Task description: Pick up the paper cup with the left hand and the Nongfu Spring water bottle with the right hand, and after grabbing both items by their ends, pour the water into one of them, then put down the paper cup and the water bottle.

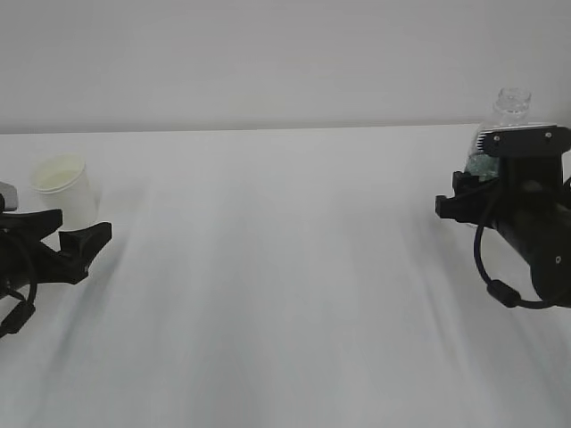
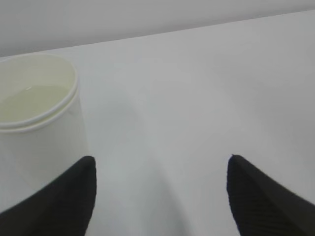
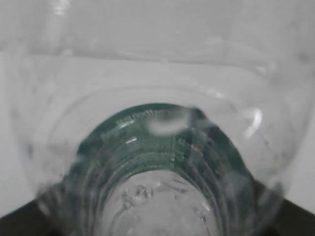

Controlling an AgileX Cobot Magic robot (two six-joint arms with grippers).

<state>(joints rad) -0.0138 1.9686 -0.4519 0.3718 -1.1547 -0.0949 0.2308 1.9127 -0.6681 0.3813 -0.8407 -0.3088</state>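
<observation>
Green label on Nongfu Spring water bottle, text unreadable; right end effector pinching it; left end effector spread.

the left hand lies low at the left edge of the exterior view, its two black fingers spread wide apart and pointing right, with nothing between them. the right hand sits at the far right, its black block on top and a cable looping beneath, jaws closed around a clear ribbed body that fills its wrist view.
</observation>
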